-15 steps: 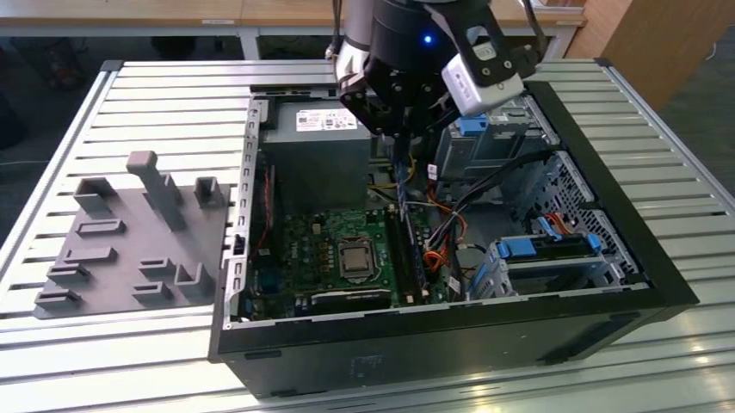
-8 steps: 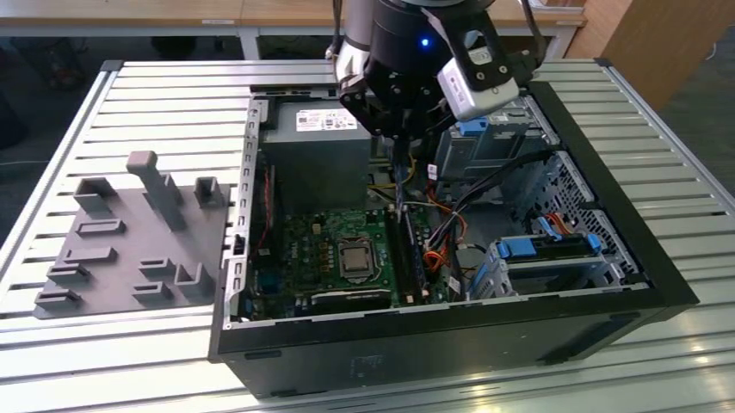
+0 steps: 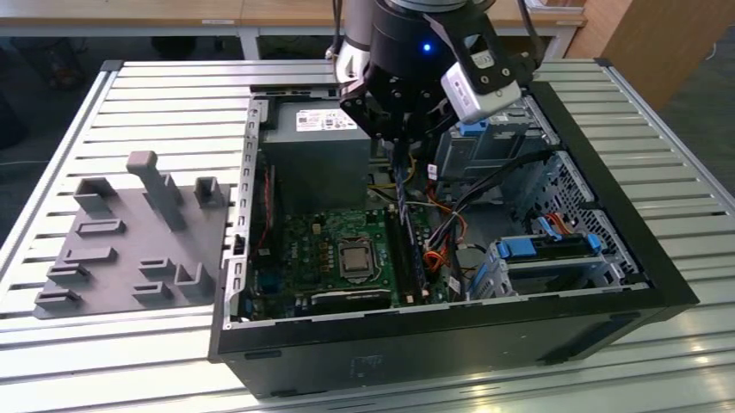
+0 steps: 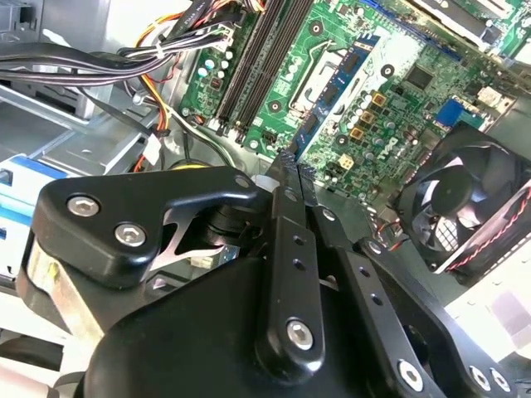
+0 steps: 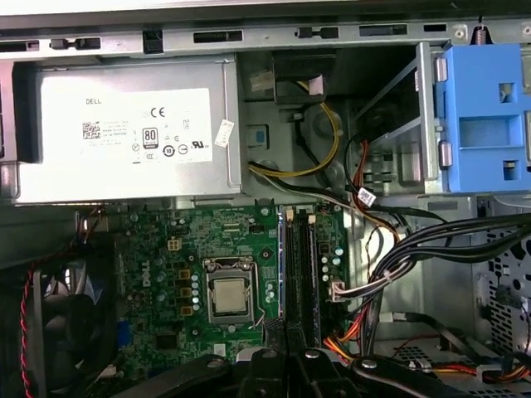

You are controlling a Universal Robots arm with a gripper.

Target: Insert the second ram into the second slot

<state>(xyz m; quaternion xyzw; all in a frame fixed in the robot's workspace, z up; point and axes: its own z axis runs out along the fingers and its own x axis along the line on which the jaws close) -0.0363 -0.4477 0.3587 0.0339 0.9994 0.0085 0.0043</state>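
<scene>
My gripper point(image 3: 398, 153) hangs inside the open computer case point(image 3: 460, 323), its two thin black fingers pressed together, shut on a thin ram stick that sticks out from between them. It hovers above the green motherboard point(image 3: 301, 249), over the end of the ram slots nearest the power supply. The two long dark slots point(image 5: 299, 265) run side by side next to the processor socket point(image 5: 227, 297). In the second wrist view the fingertips point(image 4: 287, 162) point toward those slots point(image 4: 259, 62). A thin edge seems to stand in each slot, but the second ram is in my gripper.
A silver power supply point(image 5: 133, 133) fills the case's far end. Bundled black and orange cables point(image 3: 466, 185) cross beside the slots. Blue drive-bay tabs point(image 3: 552, 248) sit at the exterior view's right, and a case fan point(image 4: 465, 199) is at the opposite side of the case. A grey fixture block point(image 3: 126, 237) rests on the slatted table.
</scene>
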